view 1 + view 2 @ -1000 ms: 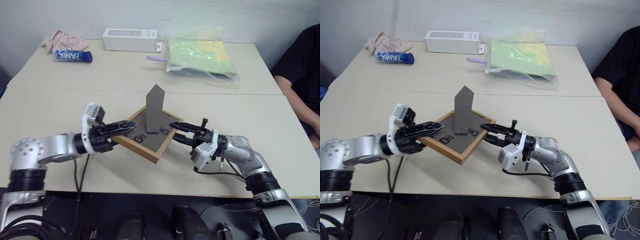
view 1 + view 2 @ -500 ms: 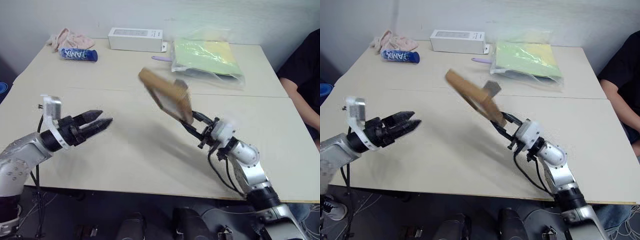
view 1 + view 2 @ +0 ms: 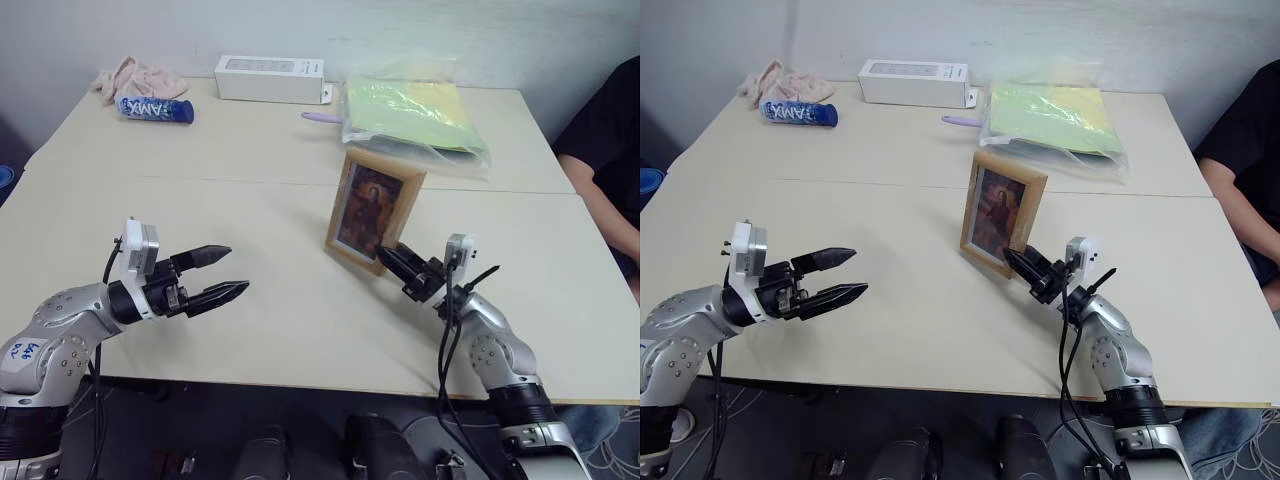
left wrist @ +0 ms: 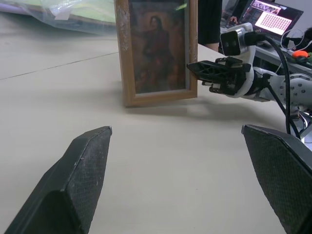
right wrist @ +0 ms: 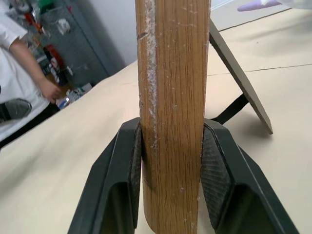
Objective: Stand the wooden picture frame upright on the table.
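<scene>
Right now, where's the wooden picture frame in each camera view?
Left eye: wooden picture frame upright, centre-right.
Right eye: just right of centre.
Left wrist: upper middle, picture facing the camera.
Right wrist: edge-on between the claw's fingers.
Shared landmark: right claw gripping its side.

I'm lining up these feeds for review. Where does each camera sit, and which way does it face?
Left and right eye views: on the head, looking forward and down over the table; both arms show.
Left wrist view: on the left arm, looking along its open end effector at the wooden picture frame and the right end effector.
Right wrist view: on the right arm, fingers clamping the frame's edge.
Shared: every view shows the upright frame.
</scene>
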`<state>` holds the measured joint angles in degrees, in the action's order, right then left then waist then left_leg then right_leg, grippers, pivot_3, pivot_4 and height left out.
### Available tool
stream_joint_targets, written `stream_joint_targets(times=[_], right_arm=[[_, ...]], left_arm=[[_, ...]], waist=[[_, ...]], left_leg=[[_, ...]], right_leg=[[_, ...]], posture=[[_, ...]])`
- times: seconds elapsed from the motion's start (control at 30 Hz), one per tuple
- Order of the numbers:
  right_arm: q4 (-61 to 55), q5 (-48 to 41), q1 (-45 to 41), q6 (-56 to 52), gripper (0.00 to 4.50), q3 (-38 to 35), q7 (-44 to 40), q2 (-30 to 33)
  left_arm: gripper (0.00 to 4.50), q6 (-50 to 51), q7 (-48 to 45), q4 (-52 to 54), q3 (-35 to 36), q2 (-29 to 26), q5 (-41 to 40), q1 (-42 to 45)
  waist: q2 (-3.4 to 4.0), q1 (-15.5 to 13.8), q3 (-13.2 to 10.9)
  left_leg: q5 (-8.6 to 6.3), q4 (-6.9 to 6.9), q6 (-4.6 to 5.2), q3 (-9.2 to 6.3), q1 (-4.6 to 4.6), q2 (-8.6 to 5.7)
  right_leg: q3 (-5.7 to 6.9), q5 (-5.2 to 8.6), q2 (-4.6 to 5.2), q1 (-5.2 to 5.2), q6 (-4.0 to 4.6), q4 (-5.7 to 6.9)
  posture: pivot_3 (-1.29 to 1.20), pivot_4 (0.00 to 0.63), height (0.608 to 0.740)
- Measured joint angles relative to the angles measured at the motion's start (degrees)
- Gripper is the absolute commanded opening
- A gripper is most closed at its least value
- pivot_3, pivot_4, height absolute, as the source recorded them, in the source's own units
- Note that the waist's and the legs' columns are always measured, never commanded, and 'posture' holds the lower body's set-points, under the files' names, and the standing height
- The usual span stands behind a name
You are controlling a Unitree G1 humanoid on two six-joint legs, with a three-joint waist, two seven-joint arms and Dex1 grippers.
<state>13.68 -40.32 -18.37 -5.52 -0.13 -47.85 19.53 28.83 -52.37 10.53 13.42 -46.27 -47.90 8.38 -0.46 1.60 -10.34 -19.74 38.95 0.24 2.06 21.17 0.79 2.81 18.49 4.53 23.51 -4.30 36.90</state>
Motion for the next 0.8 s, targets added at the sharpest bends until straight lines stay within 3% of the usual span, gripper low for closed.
stream_joint_targets(times=[0.33, 0.67, 0.8], right_arm=[[3.8, 9.4, -0.5, 6.9, 1.23, 0.0, -3.8, 0.0], [2.1, 11.5, 2.4, 5.4, 4.38, -1.4, -5.7, 2.2], [-2.4, 12.0, 5.8, 5.7, 4.44, -2.0, -9.3, 5.6]], left_arm=[[4.50, 0.1, -1.3, -0.1, 1.0, 0.0, 1.3, 0.4], [4.50, -0.9, -4.1, -2.1, 1.2, 0.0, 4.8, -0.4], [4.50, -3.0, -5.1, -2.7, 1.3, 0.0, 7.8, -2.7]], waist=[[-0.02, 0.0, 0.1], [0.03, 0.0, 0.0], [0.04, 0.0, 0.0]], left_leg=[[0.00, 0.04, -0.01, 0.00, -0.12, 0.00], [-0.01, 0.00, 0.00, 0.00, -0.02, 0.00], [-0.01, -0.02, 0.00, 0.00, -0.03, 0.00]], right_leg=[[-0.01, 0.00, 0.01, -0.10, -0.01, 0.01], [0.01, 0.00, 0.00, -0.03, -0.01, 0.00], [-0.01, 0.00, 0.01, -0.03, -0.01, -0.04]], posture=[[0.00, 0.150, 0.740], [0.00, 0.150, 0.740], [0.00, 0.150, 0.740]])
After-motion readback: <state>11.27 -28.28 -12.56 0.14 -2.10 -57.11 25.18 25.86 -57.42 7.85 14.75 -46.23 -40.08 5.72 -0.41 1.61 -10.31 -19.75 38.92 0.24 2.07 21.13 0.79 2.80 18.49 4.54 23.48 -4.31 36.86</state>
